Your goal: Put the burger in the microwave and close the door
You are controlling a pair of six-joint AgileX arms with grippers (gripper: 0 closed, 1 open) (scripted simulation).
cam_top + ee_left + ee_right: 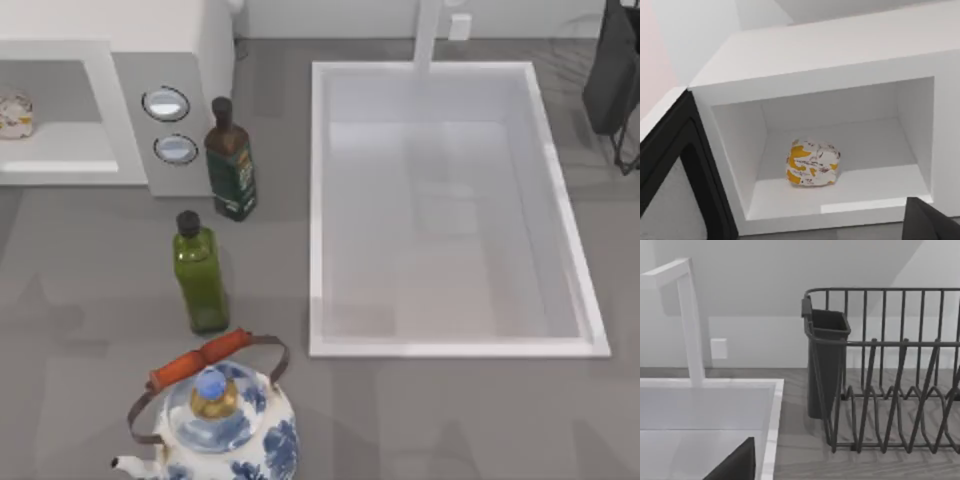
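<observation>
Whether the left gripper (932, 222) is open or closed cannot be told; just a dark edge of it shows in the left wrist view, well apart from everything else. The burger (812, 162) sits on the floor of the microwave (840, 55) cavity, about midway in, touching no wall. In the top view it lies at the table's far left (15, 113). So the placing looks done and the step in hand is likely shutting the door (670, 170), which stands swung wide from one side of the opening. To do that well, the left gripper should get round to the door's outer face, press near the free edge rather than the hinge, and follow the swing in an arc until the panel meets the frame. It should also stay clear of the dark green bottle (231, 165) beside the dials. The left wrist faces the open cavity from in front and a little above, drawn back from it. The right arm is parked near the sink (772, 405) and dish rack (890, 365); whether the right gripper (735, 462) is open or closed cannot be told either.
</observation>
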